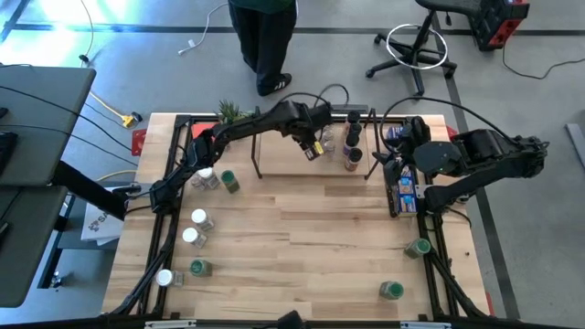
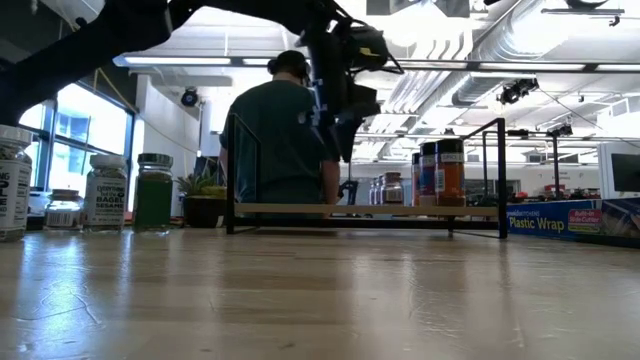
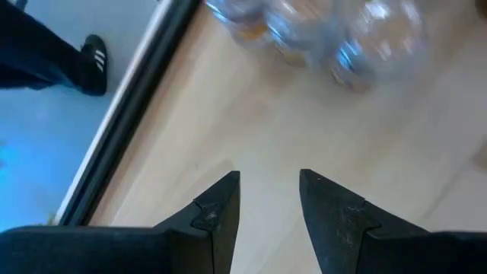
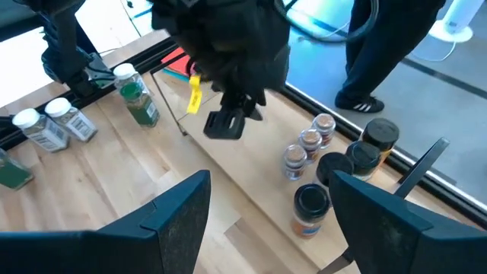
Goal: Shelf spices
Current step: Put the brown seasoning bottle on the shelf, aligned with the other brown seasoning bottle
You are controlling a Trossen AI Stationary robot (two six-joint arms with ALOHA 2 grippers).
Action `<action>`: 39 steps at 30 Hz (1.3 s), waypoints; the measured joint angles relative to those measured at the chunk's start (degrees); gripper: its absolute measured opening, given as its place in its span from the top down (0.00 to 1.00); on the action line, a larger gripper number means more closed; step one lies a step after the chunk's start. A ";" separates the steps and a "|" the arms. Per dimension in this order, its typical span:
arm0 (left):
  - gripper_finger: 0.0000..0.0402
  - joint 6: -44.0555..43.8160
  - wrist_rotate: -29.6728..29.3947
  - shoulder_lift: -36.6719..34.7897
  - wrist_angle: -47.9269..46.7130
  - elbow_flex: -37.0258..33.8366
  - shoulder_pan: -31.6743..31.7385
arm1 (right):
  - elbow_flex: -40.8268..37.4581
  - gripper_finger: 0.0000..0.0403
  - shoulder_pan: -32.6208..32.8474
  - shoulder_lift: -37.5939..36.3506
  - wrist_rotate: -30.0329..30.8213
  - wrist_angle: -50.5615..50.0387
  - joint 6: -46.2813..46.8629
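The shelf [image 1: 274, 172] is a low light-wood rack with a black frame at the table's far middle. Several spice jars [image 1: 352, 146] stand on its right end, among them an orange-filled jar with a black top [image 4: 310, 207] and small clear jars [image 4: 307, 143]. My left gripper [image 3: 269, 204] is open and empty above the shelf board, just left of those jars, as the high view [image 1: 313, 146] shows. My right gripper [image 4: 266, 221] is open and empty by the shelf's right end [image 1: 395, 148]. More jars stand loose on the table at left [image 1: 199, 219] and near right [image 1: 418, 247].
A long blue box [image 1: 405, 190] lies right of the shelf, under my right arm. A small potted plant [image 1: 228, 111] stands at the far left corner. Jars stand left of the shelf [image 1: 228, 181]. A person [image 1: 265, 41] stands beyond the table's far edge.
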 joint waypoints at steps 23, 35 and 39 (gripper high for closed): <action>0.89 -33.59 4.95 -31.21 -19.88 -6.32 -18.97 | 0.00 0.35 -0.27 0.02 2.71 4.14 -7.64; 0.72 -53.87 13.57 -58.34 -19.92 -43.18 -17.79 | 0.02 0.35 -3.08 0.09 2.69 6.37 -11.23; 0.63 -56.33 17.96 -65.05 -19.71 -55.96 -14.85 | 0.02 0.35 -3.06 0.11 2.71 6.38 -11.21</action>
